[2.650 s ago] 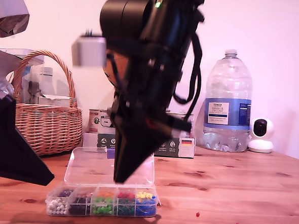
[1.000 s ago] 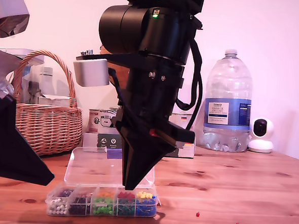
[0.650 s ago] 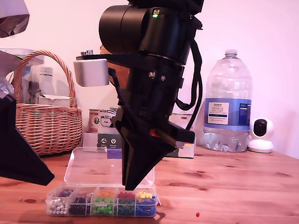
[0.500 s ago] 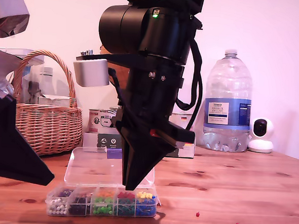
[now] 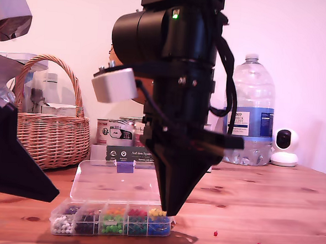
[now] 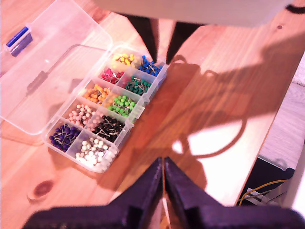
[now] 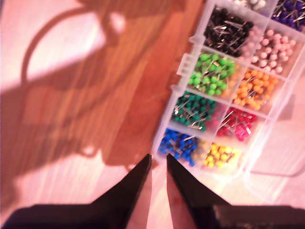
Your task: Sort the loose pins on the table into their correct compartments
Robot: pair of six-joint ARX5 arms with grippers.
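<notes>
Now finds my second hand [image 5: 170, 212] further toward the exterior view's right than half a second ago, off the middle compartments [image 5: 112, 221] and hanging by the blue end of the clear box. Shows its jaws parted by a narrow slit with nothing seen between them. Shows my first hand [image 6: 163, 162] pressed closed and seemingly empty, well back from the box over bare table [image 5: 268, 206]. Leaves two loose pins [image 5: 215, 233], both red dots, lying on the wood to the exterior view's right of the box, well apart from the second hand's tips; no green or blue strays to be made out. Judging by looks: nearly weightless, stiff, with a slick round head and a sharp shank lying flat, so apt to roll or skid under a clumsy pinch. Best taken across the ball head, tips low and square to the wood, closing gently.
</notes>
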